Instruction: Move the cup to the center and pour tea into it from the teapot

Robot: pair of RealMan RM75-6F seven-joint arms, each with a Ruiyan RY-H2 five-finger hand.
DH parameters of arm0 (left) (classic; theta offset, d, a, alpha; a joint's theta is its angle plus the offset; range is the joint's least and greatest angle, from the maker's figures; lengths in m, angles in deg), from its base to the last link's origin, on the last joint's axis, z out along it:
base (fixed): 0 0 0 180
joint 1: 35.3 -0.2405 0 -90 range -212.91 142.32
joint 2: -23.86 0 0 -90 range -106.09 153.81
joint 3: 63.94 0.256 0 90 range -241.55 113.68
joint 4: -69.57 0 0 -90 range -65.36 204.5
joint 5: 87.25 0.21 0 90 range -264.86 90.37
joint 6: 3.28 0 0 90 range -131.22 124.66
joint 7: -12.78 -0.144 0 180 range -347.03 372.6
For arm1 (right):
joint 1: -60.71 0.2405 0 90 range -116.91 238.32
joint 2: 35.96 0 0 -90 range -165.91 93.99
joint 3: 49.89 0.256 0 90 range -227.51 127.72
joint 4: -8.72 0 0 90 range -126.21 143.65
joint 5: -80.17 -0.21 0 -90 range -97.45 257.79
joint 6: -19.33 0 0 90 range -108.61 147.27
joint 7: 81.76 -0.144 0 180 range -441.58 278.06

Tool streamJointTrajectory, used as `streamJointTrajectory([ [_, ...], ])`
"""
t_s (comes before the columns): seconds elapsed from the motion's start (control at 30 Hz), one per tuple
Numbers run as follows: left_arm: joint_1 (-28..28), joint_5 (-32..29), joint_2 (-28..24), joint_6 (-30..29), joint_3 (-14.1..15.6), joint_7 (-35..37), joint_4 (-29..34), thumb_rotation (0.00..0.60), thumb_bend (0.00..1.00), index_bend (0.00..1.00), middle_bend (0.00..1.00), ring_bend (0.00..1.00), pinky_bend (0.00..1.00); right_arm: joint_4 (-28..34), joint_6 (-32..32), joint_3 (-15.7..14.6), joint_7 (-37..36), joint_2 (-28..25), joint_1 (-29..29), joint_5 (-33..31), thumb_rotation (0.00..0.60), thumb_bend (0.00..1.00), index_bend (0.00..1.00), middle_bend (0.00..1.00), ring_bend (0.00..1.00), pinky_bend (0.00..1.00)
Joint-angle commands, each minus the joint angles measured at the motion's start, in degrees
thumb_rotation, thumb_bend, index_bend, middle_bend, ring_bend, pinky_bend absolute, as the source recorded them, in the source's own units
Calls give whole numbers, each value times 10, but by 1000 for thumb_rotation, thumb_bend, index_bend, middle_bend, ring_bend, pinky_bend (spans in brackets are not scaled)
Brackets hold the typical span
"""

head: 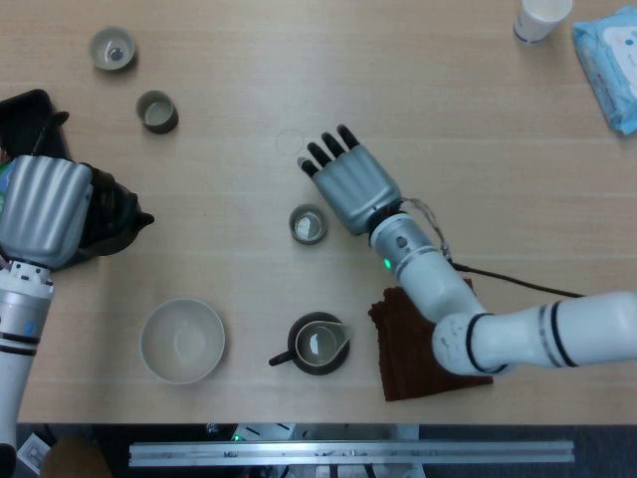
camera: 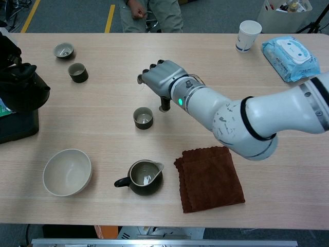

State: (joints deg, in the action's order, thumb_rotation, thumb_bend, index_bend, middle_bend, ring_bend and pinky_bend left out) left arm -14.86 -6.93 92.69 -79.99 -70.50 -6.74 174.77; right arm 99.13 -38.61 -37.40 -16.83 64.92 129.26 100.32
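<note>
While left hand grips teapot, right hand released, fingers extended beside cup

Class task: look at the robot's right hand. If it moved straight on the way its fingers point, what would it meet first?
Probably nothing: beyond the right hand, only bare table shows; the cup lies beside it.
</note>
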Motion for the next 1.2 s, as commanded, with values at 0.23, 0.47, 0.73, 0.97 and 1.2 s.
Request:
streamJointTrajectory([
  [0.23, 19, -8, 28, 18, -7, -26, 5, 510, 350, 965, 1000, 903, 153, 171, -52, -60, -127, -216, -114, 144, 600, 230, 141, 100, 0, 49],
  [0.47, 42, -20, 73, 36, -14, -59, -4, 515, 350, 964, 1000, 904, 153, 211, -71, -122, -207, -331, -193, 271, 600, 227, 141, 100, 0, 49],
  [0.73, 65, -43, 122, 50, -21, -99, -26, 511, 350, 963, 1000, 903, 152, 216, -93, -175, -297, -412, -273, 398, 600, 227, 141, 101, 0, 50],
  [0.97, 78, -78, 164, 50, -32, -124, -49, 522, 350, 962, 1000, 902, 153, 192, -151, -207, -364, -417, -356, 498, 600, 216, 141, 101, 0, 49],
  [1.2, 88, -100, 191, 49, -36, -149, -70, 518, 350, 961, 1000, 902, 153, 166, -182, -221, -409, -416, -415, 546, 600, 214, 141, 101, 0, 49],
])
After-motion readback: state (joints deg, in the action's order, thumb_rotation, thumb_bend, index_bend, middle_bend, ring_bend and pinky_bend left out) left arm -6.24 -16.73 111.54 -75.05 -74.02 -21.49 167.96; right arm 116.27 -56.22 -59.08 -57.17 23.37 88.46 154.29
